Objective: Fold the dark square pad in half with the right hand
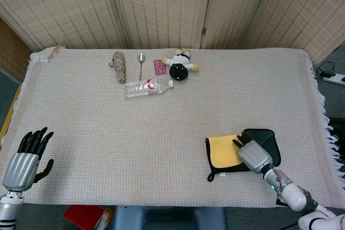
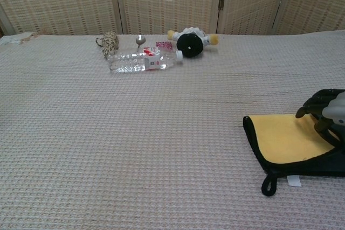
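Observation:
The dark square pad lies at the near right of the table, partly turned over, so its yellow underside faces up on its left part. My right hand sits on the pad's middle, its dark fingers curled around the pad's edge and holding it. In the chest view the yellow flap lies over the dark layer, and the right hand grips the pad's edge beside it at the frame's right edge. My left hand hovers at the table's near left corner, fingers spread and holding nothing.
Along the far side lie a rope bundle, a spoon, a pink packet, a plush toy and a plastic bottle on its side. A woven cloth covers the table. The pad's hanging loop points toward the near edge.

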You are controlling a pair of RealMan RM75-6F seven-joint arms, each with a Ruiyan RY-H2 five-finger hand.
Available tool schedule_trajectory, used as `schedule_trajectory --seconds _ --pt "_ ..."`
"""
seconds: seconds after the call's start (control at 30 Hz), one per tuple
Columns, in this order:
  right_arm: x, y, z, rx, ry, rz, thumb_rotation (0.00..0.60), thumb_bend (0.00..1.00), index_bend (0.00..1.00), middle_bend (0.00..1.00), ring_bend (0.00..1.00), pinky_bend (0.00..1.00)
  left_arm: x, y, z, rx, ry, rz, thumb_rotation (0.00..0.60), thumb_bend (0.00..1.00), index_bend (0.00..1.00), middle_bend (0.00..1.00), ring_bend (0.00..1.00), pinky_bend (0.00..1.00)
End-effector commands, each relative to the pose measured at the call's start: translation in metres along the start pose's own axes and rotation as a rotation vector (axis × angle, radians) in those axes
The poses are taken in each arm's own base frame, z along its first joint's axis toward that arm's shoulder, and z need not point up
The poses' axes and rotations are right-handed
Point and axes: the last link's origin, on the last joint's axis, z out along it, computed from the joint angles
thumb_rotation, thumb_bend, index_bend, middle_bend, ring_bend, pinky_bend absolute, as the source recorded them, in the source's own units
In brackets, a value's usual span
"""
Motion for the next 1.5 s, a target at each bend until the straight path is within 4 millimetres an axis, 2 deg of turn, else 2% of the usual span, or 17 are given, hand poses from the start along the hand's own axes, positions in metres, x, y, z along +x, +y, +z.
schedule_trajectory --seconds 0.03,0.13,0.2,0.37,0.43,0.47,0.6,0.73,0.83,0.97,1.23,1.5 --pt "-0.003 -0.003 -0.001 0.01 -0.007 -0.019 0.6 0.5 0.65 0.14 0.07 0.0 0.0 0.0 0.0 0.0 -0.001 0.0 0.6 0.51 0.0 0.0 0.0 0.0" --pt "-0.004 -0.004 -0.001 0.01 -0.005 -0.034 0.6 0.5 0.64 0.14 0.07 0.0 0.0 0.0 0.0 0.001 0.001 0.0 0.6 0.51 0.0 0.0 0.0 0.0" --pt "-0.005 -0.003 -0.002 0.0 -0.016 -0.033 0.6 0.5 0.57 0.11 0.05 0.0 0.0 0.0 0.0 0.004 0.002 0.0 0.6 0.51 0.0 0.0 0.0 0.0" --pt "0.0 -0.001 -0.006 -0.022 -0.021 -0.018 0.6 0.5 0.1 0.0 0.0 0.0 0.001 -0.002 0.0 0.01 0.004 -0.002 0.6 0.5 0.0 0.0 0.0 0.0" --pt "0.001 -0.001 -0.007 -0.022 -0.028 -0.017 0.6 0.5 0.01 0.0 0.0 0.0 0.001 -0.002 0.0 0.01 0.004 -0.002 0.6 0.5 0.0 0.0 0.0 0.0" --pt "0.001 0.0 -0.009 -0.022 -0.035 -0.02 0.6 0.5 0.0 0.0 0.0 0.0 0.001 -0.002 0.0 0.01 0.004 -0.002 0.6 0.51 0.0 0.0 0.0 0.0" --pt "0.008 0.002 -0.013 -0.035 -0.019 0.001 0.6 0.5 0.0 0.0 0.0 0.0 0.001 -0.002 0.0 0.012 0.005 -0.002 0.6 0.51 0.0 0.0 0.0 0.0" --pt "0.019 0.021 -0.012 -0.104 0.035 0.042 0.6 0.5 0.0 0.0 0.0 0.0 0.001 -0.002 0.0 0.011 0.005 -0.003 0.6 0.51 0.0 0.0 0.0 0.0" --pt "0.023 0.041 -0.002 -0.156 0.032 0.08 0.6 0.5 0.01 0.0 0.0 0.0 -0.001 -0.002 0.001 0.01 -0.002 -0.002 0.6 0.51 0.0 0.0 0.0 0.0" --pt "0.027 0.055 0.023 -0.167 0.016 0.106 0.6 0.5 0.09 0.0 0.0 0.0 -0.004 -0.001 0.003 0.008 -0.012 -0.003 0.6 0.51 0.0 0.0 0.0 0.0" --pt "0.031 0.051 0.056 -0.126 0.004 0.069 0.6 0.5 0.27 0.0 0.0 0.0 -0.004 -0.004 0.004 0.016 -0.015 -0.005 0.6 0.51 0.0 0.0 0.0 0.0" --pt "0.024 0.049 0.068 -0.13 -0.026 0.021 0.6 0.5 0.33 0.01 0.0 0.0 -0.004 -0.007 0.004 0.022 -0.014 -0.006 0.6 0.51 0.0 0.0 0.0 0.0"
